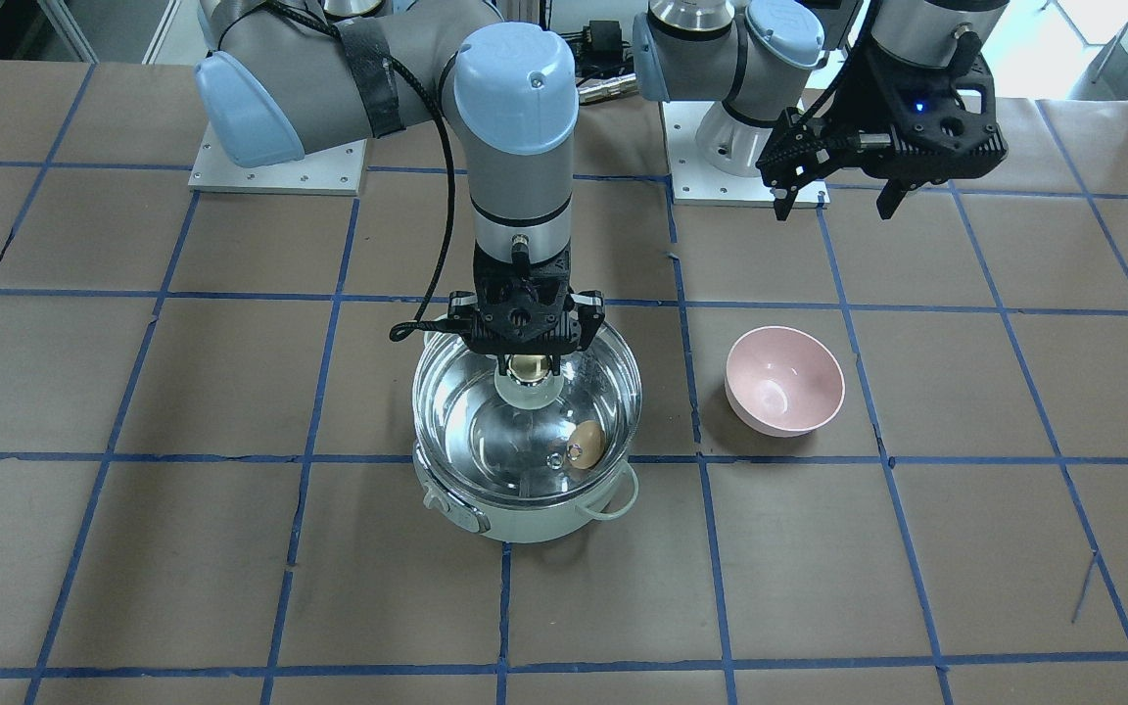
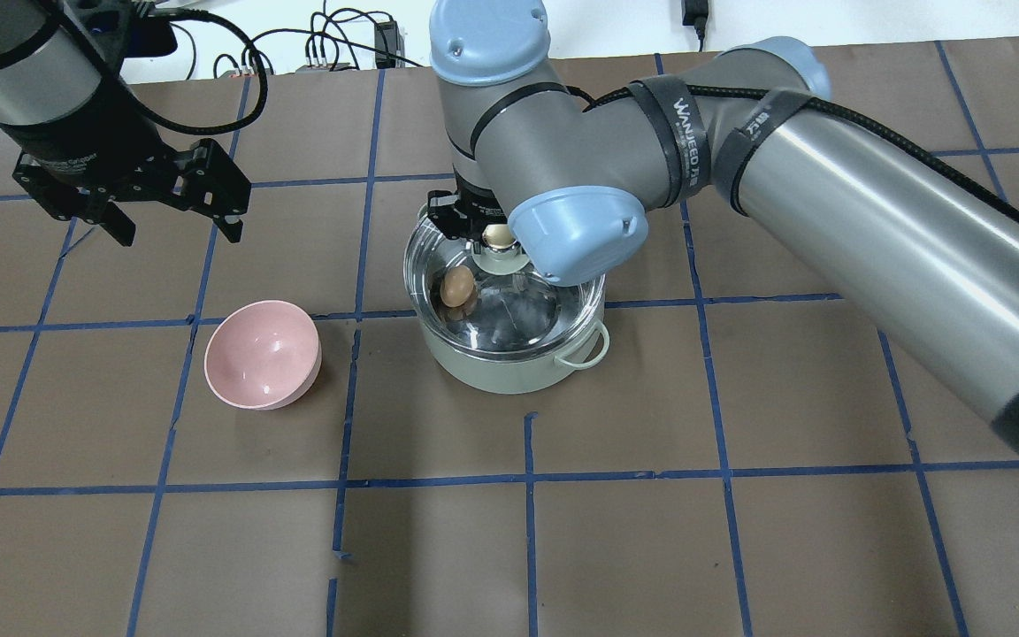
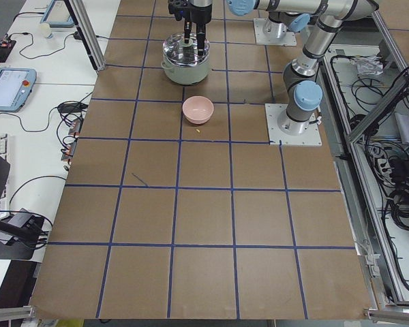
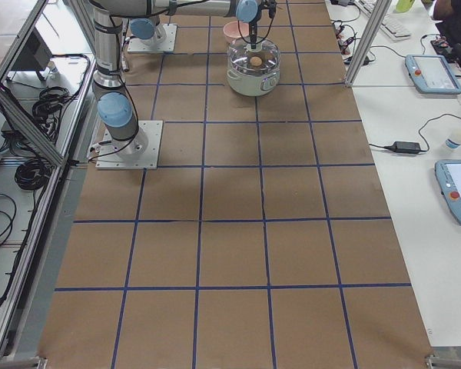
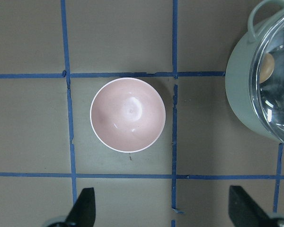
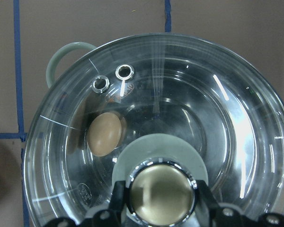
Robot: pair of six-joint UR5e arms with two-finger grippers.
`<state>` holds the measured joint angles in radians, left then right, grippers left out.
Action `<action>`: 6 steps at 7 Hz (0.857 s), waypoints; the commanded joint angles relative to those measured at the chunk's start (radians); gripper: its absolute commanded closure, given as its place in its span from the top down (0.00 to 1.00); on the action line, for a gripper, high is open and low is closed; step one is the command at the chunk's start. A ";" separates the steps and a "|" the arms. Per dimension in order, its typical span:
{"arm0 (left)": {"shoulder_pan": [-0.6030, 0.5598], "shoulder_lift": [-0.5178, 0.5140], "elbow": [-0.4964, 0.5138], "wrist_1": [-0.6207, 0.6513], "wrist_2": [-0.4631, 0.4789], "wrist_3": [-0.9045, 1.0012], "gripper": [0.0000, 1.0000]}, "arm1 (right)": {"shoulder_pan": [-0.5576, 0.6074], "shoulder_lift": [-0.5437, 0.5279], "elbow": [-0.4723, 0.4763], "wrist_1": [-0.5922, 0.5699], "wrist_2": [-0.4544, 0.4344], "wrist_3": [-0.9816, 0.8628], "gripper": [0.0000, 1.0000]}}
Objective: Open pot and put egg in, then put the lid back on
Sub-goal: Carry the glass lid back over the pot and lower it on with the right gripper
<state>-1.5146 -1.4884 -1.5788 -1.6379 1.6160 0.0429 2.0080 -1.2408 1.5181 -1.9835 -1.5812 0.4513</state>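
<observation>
The egg [image 1: 587,444] lies inside the mint-green pot [image 1: 525,519] under the glass lid [image 1: 466,392] covering it, my right gripper [image 1: 527,362] pinching the lid's brass-topped knob [image 6: 161,194], my left gripper [image 1: 834,209] spread wide, well apart from the pot, past the pink bowl [image 1: 784,382].

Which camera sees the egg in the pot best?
The right wrist view: the egg looks big and clear through the glass lid. Front and overhead views show it small, the left wrist view only part, the right-side view a speck.
</observation>
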 commanded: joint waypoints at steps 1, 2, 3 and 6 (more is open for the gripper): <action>-0.001 -0.001 -0.001 0.001 0.002 -0.001 1.00 | 0.000 0.006 0.019 -0.043 -0.002 -0.002 0.12; 0.001 -0.001 -0.001 0.006 0.004 -0.001 1.00 | 0.000 0.004 0.020 -0.043 -0.003 -0.005 0.12; -0.001 -0.001 -0.003 0.009 0.004 -0.001 1.00 | 0.000 0.004 0.019 -0.044 -0.008 -0.019 0.14; -0.001 -0.001 -0.004 0.013 0.005 -0.001 1.00 | 0.000 0.003 0.017 -0.046 -0.020 -0.019 0.21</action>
<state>-1.5155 -1.4895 -1.5824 -1.6275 1.6202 0.0414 2.0080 -1.2370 1.5352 -2.0287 -1.5917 0.4336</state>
